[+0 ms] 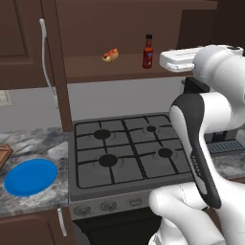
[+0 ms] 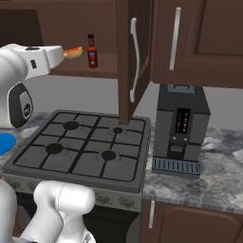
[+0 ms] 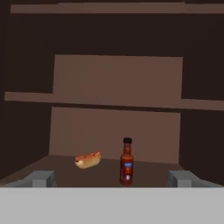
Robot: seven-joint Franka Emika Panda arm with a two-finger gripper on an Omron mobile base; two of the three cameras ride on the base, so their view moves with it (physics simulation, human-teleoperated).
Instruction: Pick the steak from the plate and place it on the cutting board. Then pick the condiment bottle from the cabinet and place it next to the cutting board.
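Note:
The condiment bottle point(image 3: 126, 162), dark red with a black cap, stands upright on the lower shelf of the open cabinet point(image 3: 116, 83). My gripper point(image 3: 112, 179) is open, its tips wide apart, and the bottle stands ahead of it, a little right of centre and untouched. From the left base camera my white hand point(image 1: 173, 60) hovers just right of the bottle point(image 1: 148, 51) at shelf height. The blue plate point(image 1: 31, 177) lies bare on the counter at the left. A corner of the cutting board point(image 1: 4, 155) peeks in at the left edge. The steak is out of view.
A hot dog in a bun point(image 3: 87, 159) lies on the shelf left of the bottle. The open cabinet door point(image 2: 127, 61) juts out over the black stove point(image 1: 129, 148). A dark coffee machine point(image 2: 180, 128) stands right of the stove.

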